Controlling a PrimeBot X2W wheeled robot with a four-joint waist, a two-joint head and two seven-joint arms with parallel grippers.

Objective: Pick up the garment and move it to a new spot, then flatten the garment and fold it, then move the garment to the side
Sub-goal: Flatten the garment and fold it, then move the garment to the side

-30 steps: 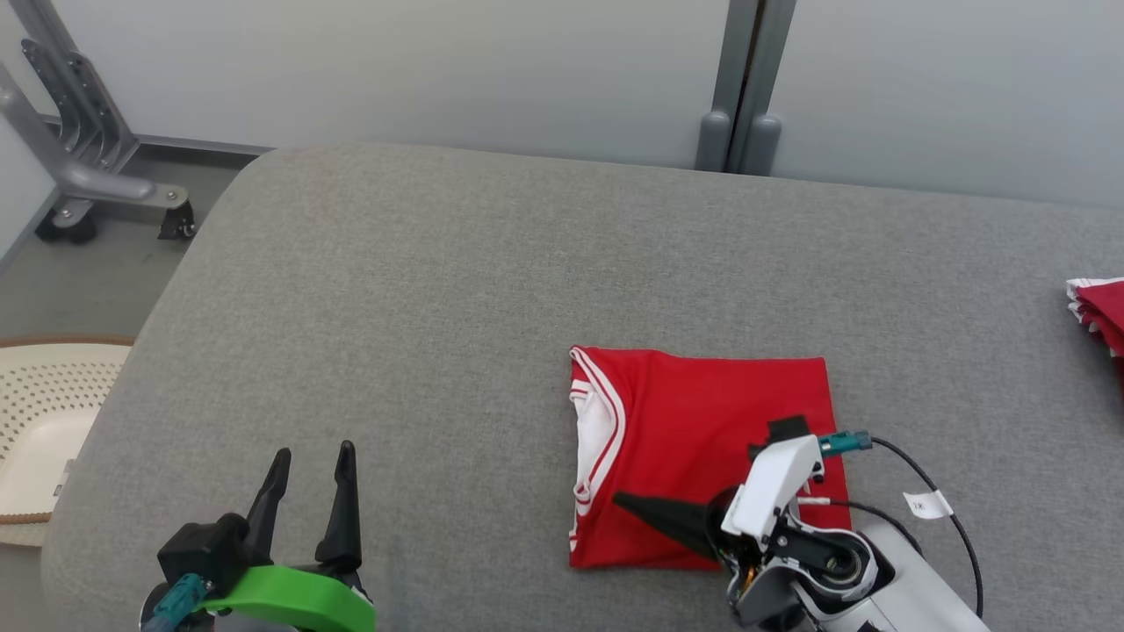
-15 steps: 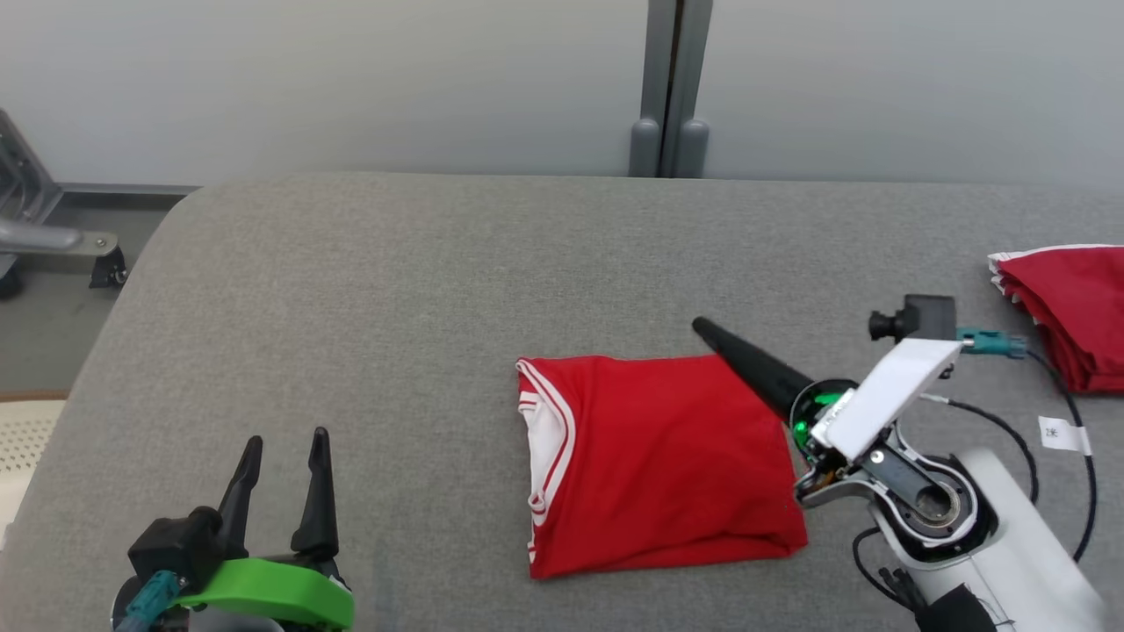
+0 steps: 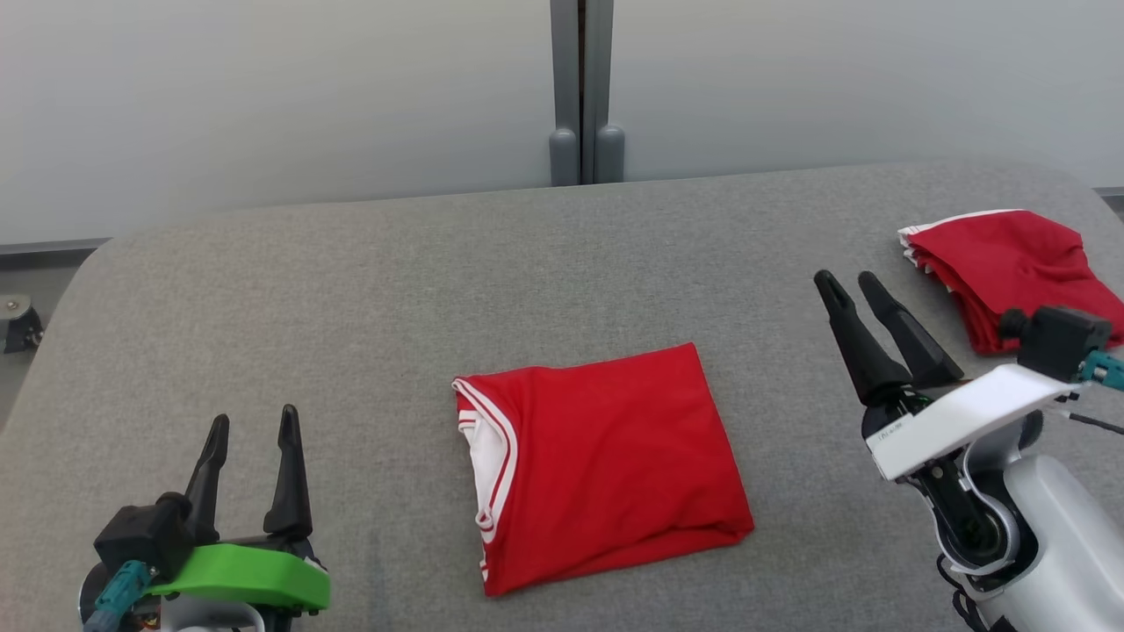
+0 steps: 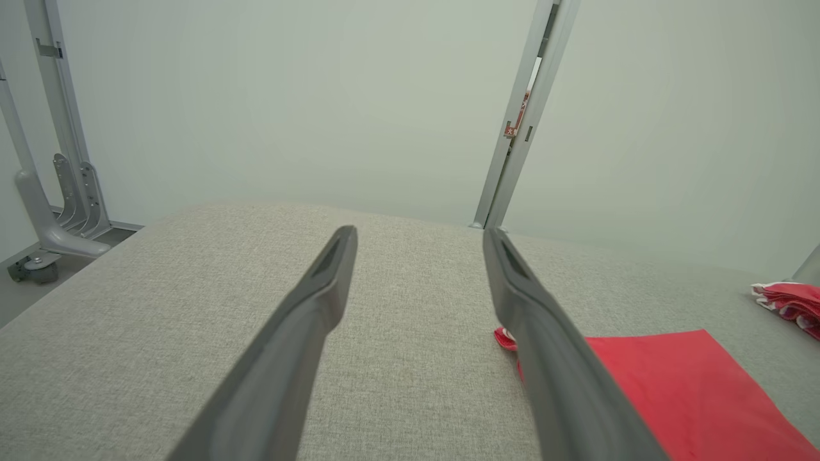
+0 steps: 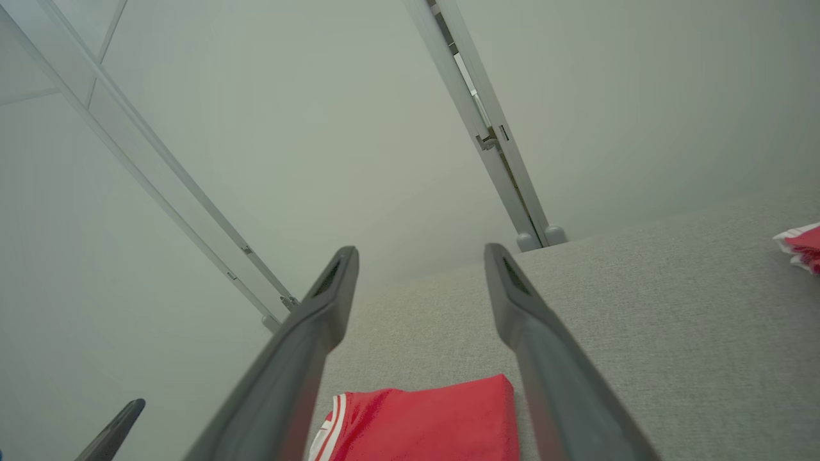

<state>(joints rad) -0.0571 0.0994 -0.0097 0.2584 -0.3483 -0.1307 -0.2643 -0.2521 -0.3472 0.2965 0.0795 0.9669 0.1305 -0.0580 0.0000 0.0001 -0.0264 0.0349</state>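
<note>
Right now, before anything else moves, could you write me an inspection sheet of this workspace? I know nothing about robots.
Surface: grey fabric-covered table, flat and smooth.
Job's things: red jersey with white trim, folded into a rectangle and lying mid-table; neither tool touches it.
Clutter: pile of red garments at the table's far right.
Tools: left tool open, at the near left, holding nothing; right tool open, to the right of the jersey, holding nothing.
Cables: thin black cable and teal plug by the right wrist.
Surroundings: pale wall panels joined at a grey post; caster wheel on the floor at left.
</note>
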